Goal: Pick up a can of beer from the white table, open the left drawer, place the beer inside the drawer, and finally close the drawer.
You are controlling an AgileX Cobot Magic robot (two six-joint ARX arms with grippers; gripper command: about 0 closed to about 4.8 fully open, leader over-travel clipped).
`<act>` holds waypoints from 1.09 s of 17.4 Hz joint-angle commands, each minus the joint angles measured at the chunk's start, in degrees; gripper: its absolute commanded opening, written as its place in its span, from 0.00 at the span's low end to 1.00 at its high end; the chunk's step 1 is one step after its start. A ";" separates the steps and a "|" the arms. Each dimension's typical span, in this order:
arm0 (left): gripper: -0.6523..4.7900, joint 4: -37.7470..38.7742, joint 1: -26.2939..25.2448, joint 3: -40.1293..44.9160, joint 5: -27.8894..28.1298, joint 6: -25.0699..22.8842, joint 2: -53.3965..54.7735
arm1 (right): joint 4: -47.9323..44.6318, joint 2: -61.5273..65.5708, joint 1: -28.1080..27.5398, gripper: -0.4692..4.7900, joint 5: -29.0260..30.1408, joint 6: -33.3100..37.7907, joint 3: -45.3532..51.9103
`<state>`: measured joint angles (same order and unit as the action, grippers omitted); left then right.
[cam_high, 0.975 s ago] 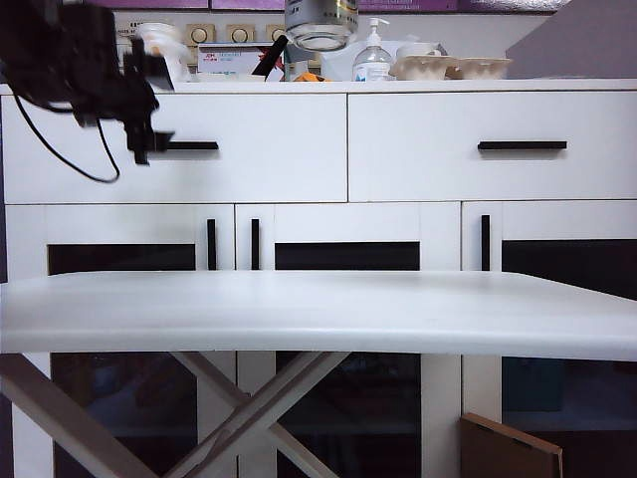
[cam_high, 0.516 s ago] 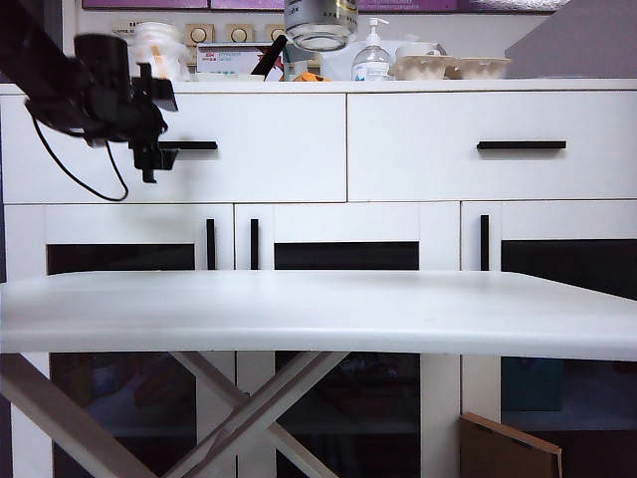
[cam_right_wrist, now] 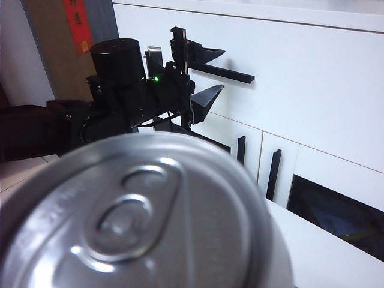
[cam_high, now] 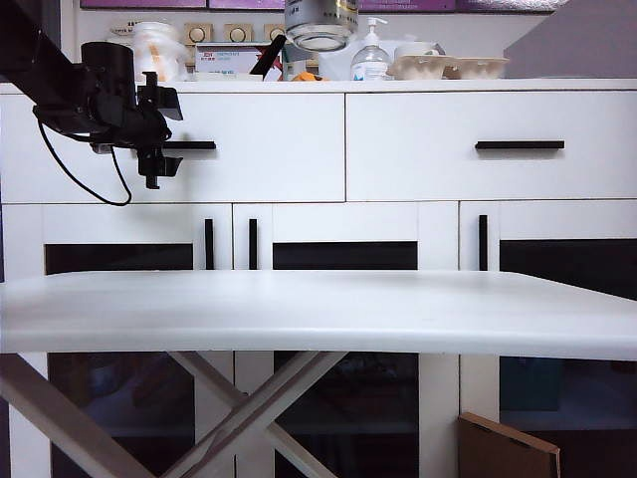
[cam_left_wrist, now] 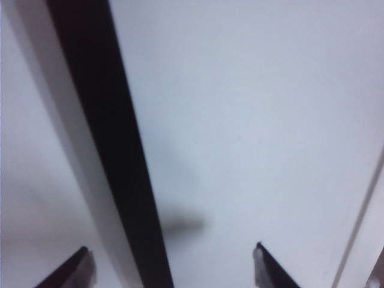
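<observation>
While your left gripper (cam_high: pixel 159 127) sits up at the left drawer (cam_high: pixel 259 149), its jaws are spread with the black bar handle (cam_left_wrist: pixel 114 156) running between the fingertips (cam_left_wrist: pixel 264 267), one above and one below. Your right gripper has the can of beer (cam_right_wrist: pixel 144 216) filling its wrist view, lid up; the fingers themselves are hidden, so I can't tell their grip. Below, your white table (cam_high: pixel 318 314) stands before the cabinet.

Left hand at the drawer, can high up

Your left hand (cam_high: pixel 157 127) sits at the left drawer (cam_high: pixel 259 149) handle (cam_high: pixel 191 145), behind the bench (cam_high: pixel 328 309); the can of beer (cam_high: pixel 320 22) hangs above.
</observation>
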<state>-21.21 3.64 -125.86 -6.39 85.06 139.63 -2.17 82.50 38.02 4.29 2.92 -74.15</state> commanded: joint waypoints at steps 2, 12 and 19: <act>0.76 -1.01 -0.04 -0.39 1.25 -1.03 0.17 | -3.65 -0.72 0.11 0.16 0.09 -0.20 -0.87; 0.11 -1.99 -0.33 -0.63 1.92 -4.66 0.52 | -3.61 -0.72 0.13 0.16 0.09 -0.17 -0.85; 0.74 -2.45 -0.37 -1.73 3.87 -2.78 0.52 | -3.48 -0.72 0.11 0.17 0.11 -0.17 -0.85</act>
<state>-23.14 3.33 -126.65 -3.11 82.37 140.57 -2.13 82.50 38.04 4.29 2.92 -74.15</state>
